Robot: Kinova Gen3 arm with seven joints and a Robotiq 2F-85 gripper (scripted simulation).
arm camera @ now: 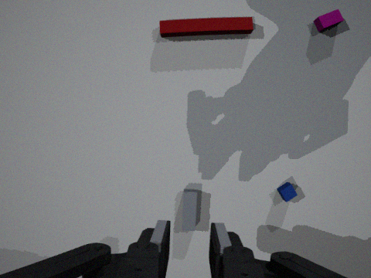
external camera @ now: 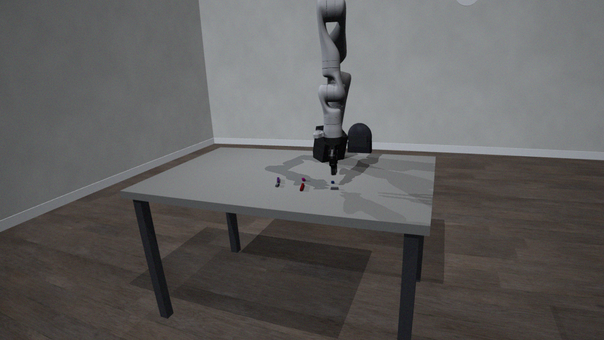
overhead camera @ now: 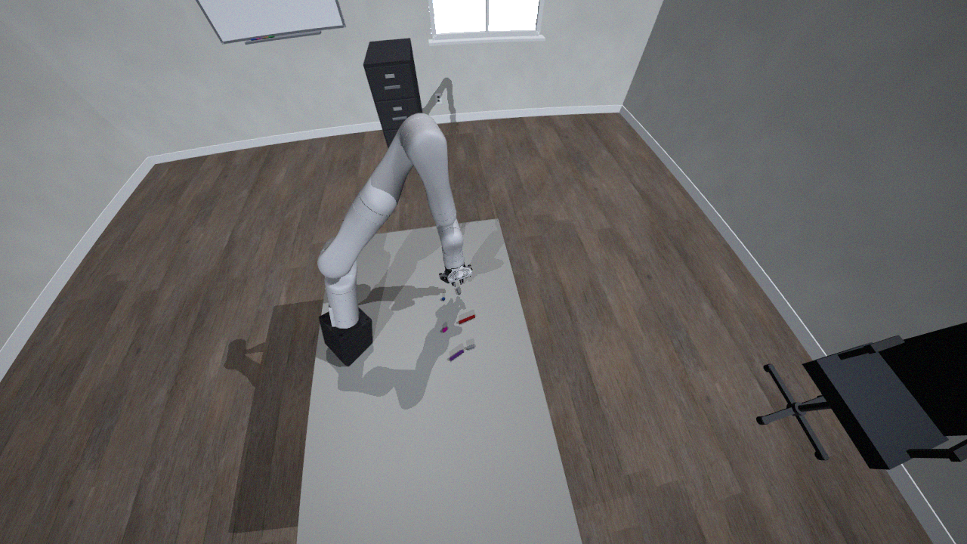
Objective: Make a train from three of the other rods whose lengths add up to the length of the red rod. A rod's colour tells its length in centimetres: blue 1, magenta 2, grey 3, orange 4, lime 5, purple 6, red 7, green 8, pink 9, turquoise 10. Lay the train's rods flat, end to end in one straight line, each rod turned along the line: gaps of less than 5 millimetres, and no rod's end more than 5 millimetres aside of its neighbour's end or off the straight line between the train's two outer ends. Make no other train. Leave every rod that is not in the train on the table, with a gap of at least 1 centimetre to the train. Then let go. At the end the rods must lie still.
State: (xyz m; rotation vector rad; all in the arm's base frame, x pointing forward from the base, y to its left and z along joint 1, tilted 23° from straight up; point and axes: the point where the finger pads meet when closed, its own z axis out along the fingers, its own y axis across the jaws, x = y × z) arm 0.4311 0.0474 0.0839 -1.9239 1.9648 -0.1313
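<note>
My gripper [arm camera: 189, 238] [overhead camera: 457, 287] [external camera: 333, 171] hangs a little above the table with its fingers narrowed to a small gap and nothing between them. A short grey rod [arm camera: 191, 206] [external camera: 334, 188] lies flat on the table just ahead of the fingertips, turned roughly along the gap. A small blue rod [arm camera: 287, 191] [overhead camera: 443, 297] [external camera: 332, 182] lies to its right in the wrist view. The red rod [arm camera: 206, 26] [overhead camera: 467, 317] [external camera: 302, 187] lies farther ahead. A magenta rod [arm camera: 329, 20] [overhead camera: 444, 329] [external camera: 303, 179] lies off the red rod's right end.
A purple rod [overhead camera: 456, 353] [external camera: 277, 180] and a second grey rod [overhead camera: 471, 346] [external camera: 277, 185] lie close together beyond the red rod. All rest on the grey table [overhead camera: 418, 440] [external camera: 211, 177]. The arm's base stands at the table's edge.
</note>
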